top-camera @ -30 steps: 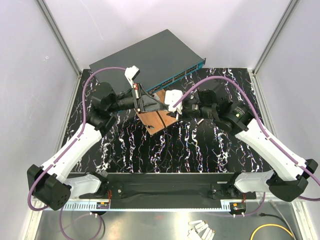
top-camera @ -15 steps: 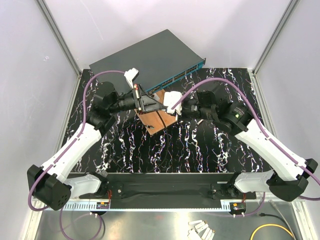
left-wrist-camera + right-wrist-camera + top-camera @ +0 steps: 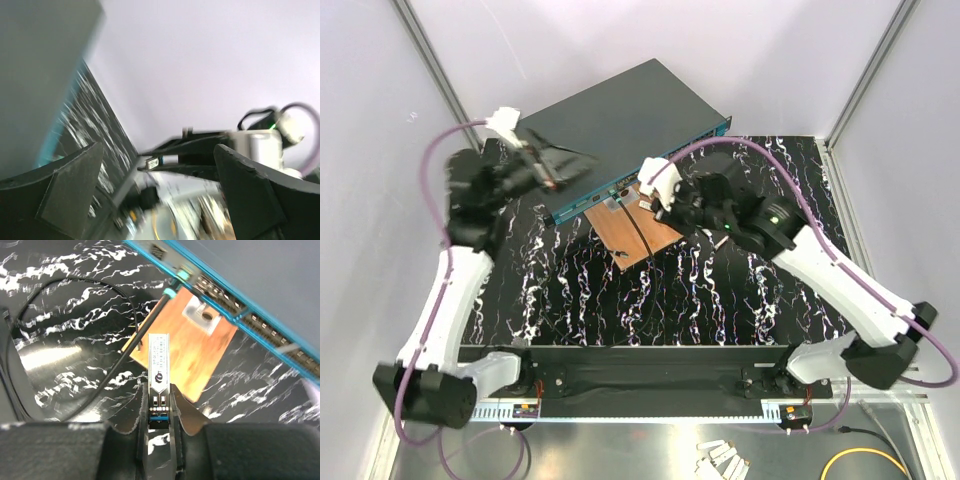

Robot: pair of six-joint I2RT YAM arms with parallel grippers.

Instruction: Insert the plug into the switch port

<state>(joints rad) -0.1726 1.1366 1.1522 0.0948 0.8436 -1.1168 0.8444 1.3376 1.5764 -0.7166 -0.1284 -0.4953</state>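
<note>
switch [image 3: 620, 110]: set at an angle at the far side of the table. The teal port edge is turned toward the arms, and the rear part is off the black marbled mat [image 3: 720, 290].
plug [image 3: 159, 360]: a silver module, clamped between the fingers of the right gripper [image 3: 159, 396]. The tip is aimed at the port row but kept apart from it, and is seen over the copper-brown board [image 3: 200, 350].
right gripper: closed narrow on the plug, held just in front of the switch's front edge.
left gripper [image 3: 157, 150]: jaws spread wide, nothing held. It is raised over the switch's left end; the view is blurred.
black cable [image 3: 638, 228]: laid across the board, with a teal-booted end at the switch front. Whether it is seated in a port cannot be told.
copper-brown board: laid flat on the mat, close against the switch front.
</note>
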